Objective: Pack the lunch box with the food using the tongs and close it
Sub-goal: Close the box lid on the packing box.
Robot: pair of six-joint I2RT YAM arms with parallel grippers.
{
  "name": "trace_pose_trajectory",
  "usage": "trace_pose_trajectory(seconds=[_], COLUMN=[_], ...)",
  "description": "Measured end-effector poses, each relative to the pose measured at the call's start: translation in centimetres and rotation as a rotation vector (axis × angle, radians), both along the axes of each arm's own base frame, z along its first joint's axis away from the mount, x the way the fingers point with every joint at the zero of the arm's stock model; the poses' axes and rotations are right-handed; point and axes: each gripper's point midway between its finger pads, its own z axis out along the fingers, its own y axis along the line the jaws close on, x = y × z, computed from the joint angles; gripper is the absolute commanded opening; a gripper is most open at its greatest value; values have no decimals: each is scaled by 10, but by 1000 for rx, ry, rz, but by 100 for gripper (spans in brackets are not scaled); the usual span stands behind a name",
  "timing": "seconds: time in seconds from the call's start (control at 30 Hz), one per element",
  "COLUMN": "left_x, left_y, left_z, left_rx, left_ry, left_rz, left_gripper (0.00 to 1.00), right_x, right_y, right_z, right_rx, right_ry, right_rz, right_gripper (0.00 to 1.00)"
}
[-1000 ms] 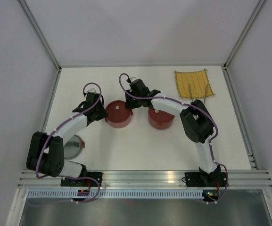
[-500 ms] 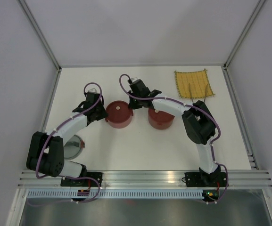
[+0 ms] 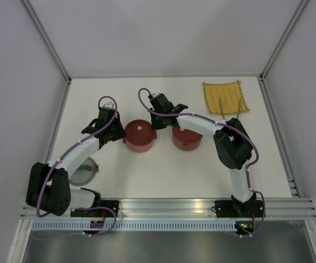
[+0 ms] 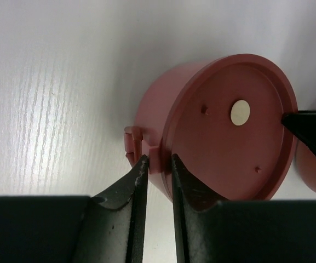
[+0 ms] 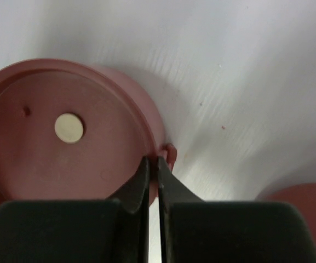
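The lunch box shows as two dark-red lidded bowls. My grippers hold the left bowl (image 3: 139, 137) from both sides. The left gripper (image 3: 119, 133) is shut on a small tab at its left rim (image 4: 159, 155). The right gripper (image 3: 158, 126) is shut on the rim tab on the opposite side (image 5: 166, 152). Its lid (image 4: 231, 129) is on, with a pale centre knob (image 5: 69, 127). The second lidded bowl (image 3: 187, 138) stands just to the right, under the right arm. The tongs (image 3: 222, 108) lie faintly visible on the mat. No food is in view.
A yellow woven mat (image 3: 225, 96) lies at the back right. A shiny round steel piece with a red clip on one side sits under the left arm near the front left. Walls close in the table on three sides.
The right gripper's jaws have closed on the left bowl's rim tab. The left arm has leaned forward, and the bowl has shifted slightly to the right.
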Motion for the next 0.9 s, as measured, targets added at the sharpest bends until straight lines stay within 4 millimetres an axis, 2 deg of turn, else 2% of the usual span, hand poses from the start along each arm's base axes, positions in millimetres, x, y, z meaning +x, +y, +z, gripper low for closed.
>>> trace_pose_trajectory(seconds=[0.03, 0.17, 0.27, 0.43, 0.53, 0.6, 0.63, 0.77, 0.83, 0.9], left_x=[-1, -10, -15, -23, -23, -24, -25, -22, -18, -11], left_y=[-3, -4, -5, -9, -9, -9, -10, -11, -13, -15], left_z=[2, 6, 4, 0, -2, -5, -6, -2, 3, 9], left_rx=[-12, -2, 12, 27, 30, 35, 38, 44, 41, 36], left_ry=[-5, 6, 20, 43, 50, 60, 64, 60, 47, 32], left_rz=[-6, -30, -43, -63, -67, -70, -74, -85, -86, -86], left_gripper=[2, 2, 2, 4, 10, 21, 31, 44, 45, 47], right_x=[-3, -8, -10, -10, -10, -10, -10, -11, -11, -11], right_y=[2, -10, -19, -23, -23, -23, -24, -29, -30, -30], right_z=[2, 4, 4, 3, 3, 3, 2, 0, 2, 4], right_rx=[15, -38, -62, -71, -70, -68, -72, -93, -95, -91], right_ry=[11, 14, 22, 27, 27, 29, 30, 38, 41, 46], right_rz=[4, -3, -18, -25, -26, -30, -31, -45, -52, -56], right_gripper=[0, 1, 0, 2, 13, 28, 38, 53, 61, 63])
